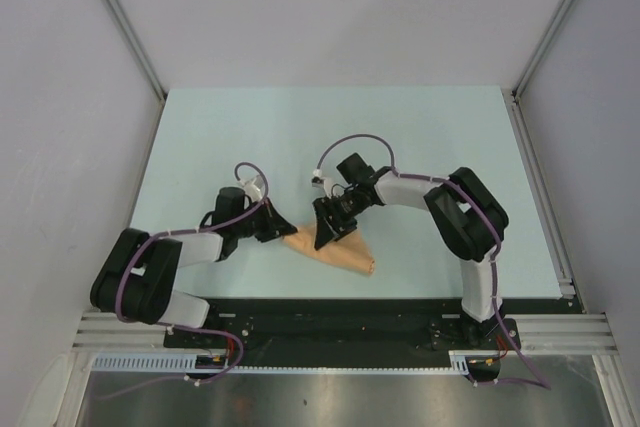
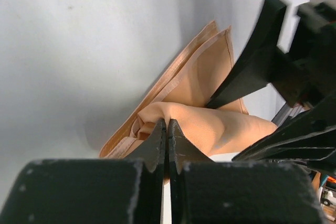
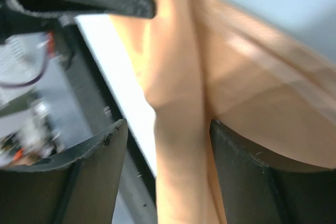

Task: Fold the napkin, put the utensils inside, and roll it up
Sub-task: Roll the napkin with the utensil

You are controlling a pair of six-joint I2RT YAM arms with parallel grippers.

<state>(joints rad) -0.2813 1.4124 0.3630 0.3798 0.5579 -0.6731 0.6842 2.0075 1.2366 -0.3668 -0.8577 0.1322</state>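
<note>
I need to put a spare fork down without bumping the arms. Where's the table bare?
Bare: the table's far half beyond both arms, and the strip right of the right arm. Crowded: near centre, where left tool and right tool meet on the napkin.

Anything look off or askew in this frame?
The napkin lies bunched, not flat: a puffy fold humps up at the shut left gripper, and its layered edges splay unevenly. No utensil shows; it may be hidden inside.

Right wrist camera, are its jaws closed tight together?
No, the right gripper has its jaws standing apart, with a fold of the napkin running between them.
</note>
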